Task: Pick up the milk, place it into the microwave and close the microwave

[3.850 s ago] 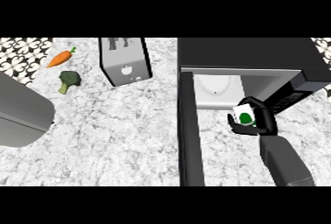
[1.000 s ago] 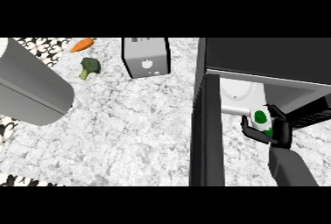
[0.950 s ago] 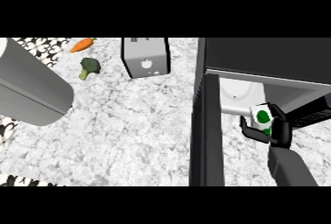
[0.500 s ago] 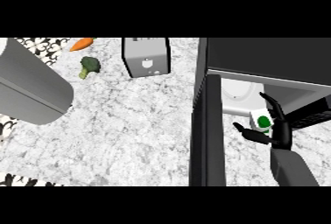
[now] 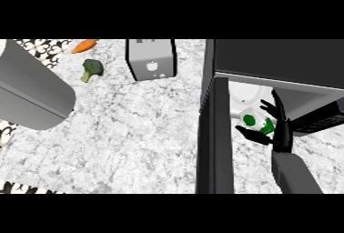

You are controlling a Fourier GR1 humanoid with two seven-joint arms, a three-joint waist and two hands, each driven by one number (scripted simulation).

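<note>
**Right hand spread beside the milk inside the microwave**

The right hand sits at about four o'clock in the head view, its fingers straight and fanned and its thumb held apart, gripping nothing. The milk, a white carton with green marks, stands just beyond the palm at the mouth of the microwave, on or beside the pale plate inside; whether a fingertip touches it cannot be told. Judged from this, the carton is let go and the hand is spread to push it farther in. The microwave door stands swung out at about five o'clock, not yet shut. Farther off, at eleven to twelve o'clock, lie a toaster, broccoli and a carrot. The left hand is out of sight.
</note>
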